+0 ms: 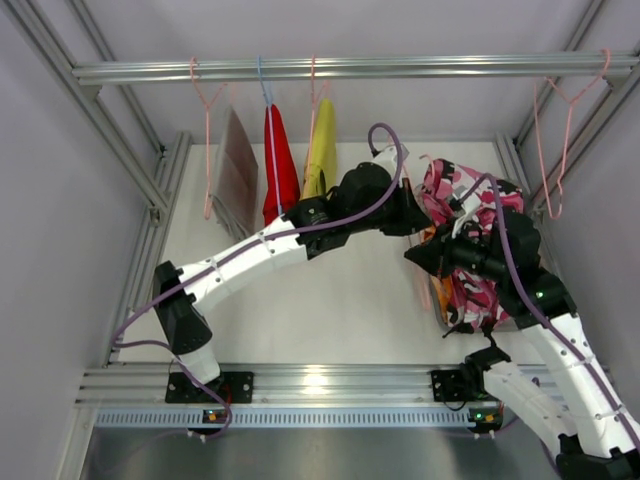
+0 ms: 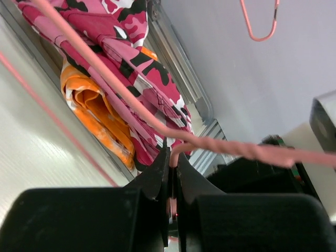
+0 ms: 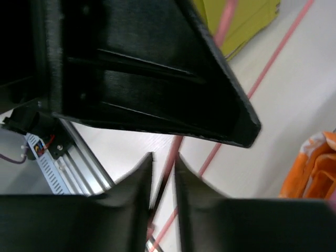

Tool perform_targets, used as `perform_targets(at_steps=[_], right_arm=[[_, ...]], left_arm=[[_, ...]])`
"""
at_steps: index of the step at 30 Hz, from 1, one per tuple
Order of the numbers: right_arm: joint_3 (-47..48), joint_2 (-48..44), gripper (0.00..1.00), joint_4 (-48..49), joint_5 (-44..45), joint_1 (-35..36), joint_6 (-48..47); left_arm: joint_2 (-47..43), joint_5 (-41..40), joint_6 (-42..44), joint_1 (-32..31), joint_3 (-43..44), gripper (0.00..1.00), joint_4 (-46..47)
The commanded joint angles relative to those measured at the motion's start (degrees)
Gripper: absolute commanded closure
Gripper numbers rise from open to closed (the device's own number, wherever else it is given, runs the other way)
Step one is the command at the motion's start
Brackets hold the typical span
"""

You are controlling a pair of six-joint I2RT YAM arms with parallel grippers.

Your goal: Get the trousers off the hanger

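The pink camouflage trousers [image 1: 468, 195] lie bunched at the right of the table, and in the left wrist view [image 2: 131, 63] they lie below a pink wire hanger [image 2: 252, 150]. Orange trousers with white blotches [image 2: 94, 107] lie folded beneath them, and a corner shows in the right wrist view [image 3: 315, 170]. My left gripper [image 1: 416, 216] [image 2: 173, 152] is shut on the hanger wire just beside the trousers. My right gripper [image 1: 428, 256] [image 3: 164, 164] sits right under the left one. Its fingers stand a narrow gap apart with the pink wire [image 3: 168, 165] running between them.
Three garments hang from the top rail [image 1: 350, 68]: a brownish one [image 1: 237, 170], a red one [image 1: 280, 160] and a yellow one [image 1: 322, 155]. An empty pink hanger [image 1: 565, 130] hangs at the right. Aluminium frame posts [image 1: 150, 200] border the table.
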Motion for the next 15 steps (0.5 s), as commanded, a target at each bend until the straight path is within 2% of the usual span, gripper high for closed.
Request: perform_targets(at_steps=[1,2,4,5,7,8,11,12,13,15], right_arm=[[-1.01,-0.67,0.97,4.76,-2.56,0.73,1.21],[-0.84,-1.19,1.00,5.20,-2.57,0.73,1.74],[-0.22,-2.60,1.00,5.74,-1.53,0.73,2.62],[0.91,-3.04,1.00,5.30,-0.21,0.73,3.24],[2.32,-3.74,1.00,2.40,4.43,0.64,4.03],[3.37,-4.01,1.00,1.26,6.46,0.55,4.29],[3.82,-5.23,1.00,-2.87,14.90,0.29,4.39],[3.74,-6.37,1.00,-3.40,16.48,0.37,4.30],[3.74,-6.90,1.00,-4.71,19.63,0.37,4.21],[4.26,-8.13,1.00,-6.21,22.38,0.29,4.39]], left_arm=[[-1.64,3.18,-0.50,-0.24,2.72,0.94,4.86],[-1.73,3.45,-0.32,-0.24,2.63,0.89,5.04],[-2.16,3.72,0.12,0.29,1.50,0.76,5.30],[-2.43,4.06,0.12,0.64,0.71,0.66,5.56],[-3.83,4.94,0.47,2.31,-1.92,0.54,6.35],[-4.27,6.34,0.82,2.92,-2.98,0.28,6.88],[-7.34,6.27,4.32,3.98,-6.49,0.15,8.20],[-9.18,5.83,5.12,4.07,-7.38,0.04,8.11],[-10.24,5.48,6.87,4.07,-8.08,0.01,8.20],[-13.83,4.08,8.90,4.07,-11.06,0.01,8.64]])
